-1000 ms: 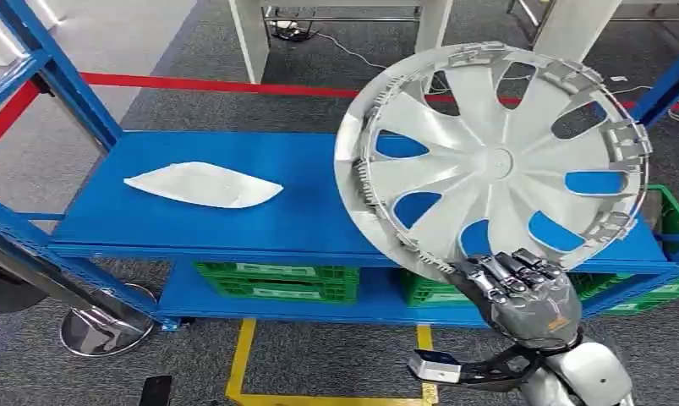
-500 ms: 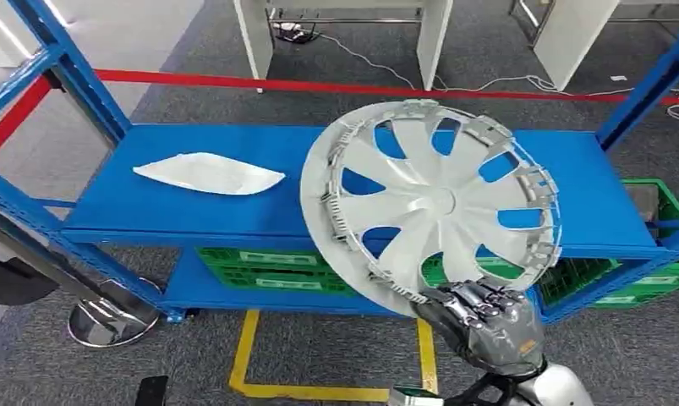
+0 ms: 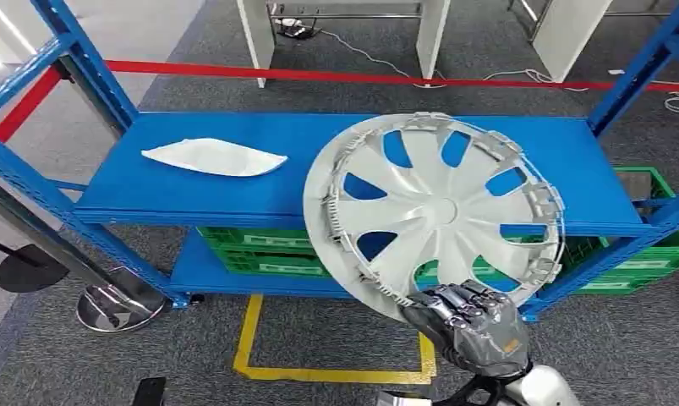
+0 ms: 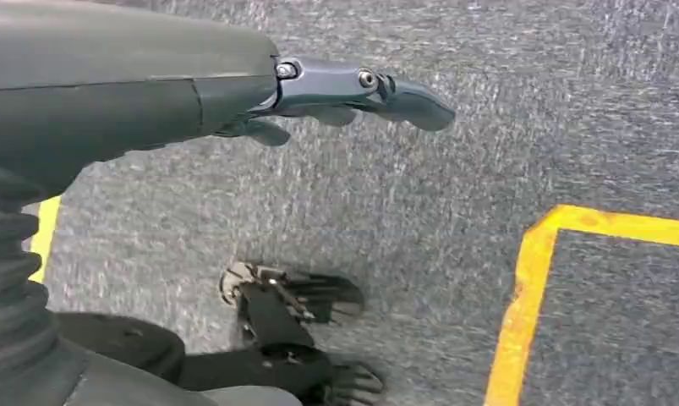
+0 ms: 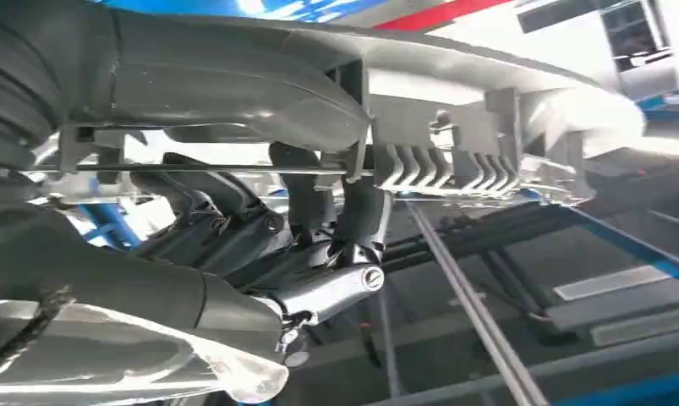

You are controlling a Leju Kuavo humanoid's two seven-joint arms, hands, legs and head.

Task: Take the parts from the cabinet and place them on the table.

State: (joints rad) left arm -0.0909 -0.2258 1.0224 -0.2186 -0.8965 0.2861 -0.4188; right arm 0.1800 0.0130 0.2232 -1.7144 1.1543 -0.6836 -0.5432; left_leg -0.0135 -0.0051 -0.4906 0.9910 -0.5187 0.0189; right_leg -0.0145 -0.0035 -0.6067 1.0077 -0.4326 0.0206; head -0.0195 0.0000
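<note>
Grey carpet with a yellow floor marking [image 3: 251, 338] runs under a blue shelving rack [image 3: 234, 190], with green crates [image 3: 268, 258] on its lower level and a red barrier tape [image 3: 319, 76] behind. Over the last second the silver hubcap [image 3: 433, 211] has dropped in the head view from about 1 o'clock to centre-right, and the whole rack has slid too, so the camera itself has moved; I judge the robot is backing away with the part. Right hand [image 3: 471, 326], at 5 o'clock, grips the hubcap's lower rim, fingers [image 5: 353, 211] curled over the clipped edge. Hubcap stands tilted, clear of the shelf. Left hand [image 4: 319, 93] hangs over the carpet, fingers loosely extended, holding nothing. A white flat part [image 3: 215, 157] lies on the shelf at 10 o'clock, not yet fetched
</note>
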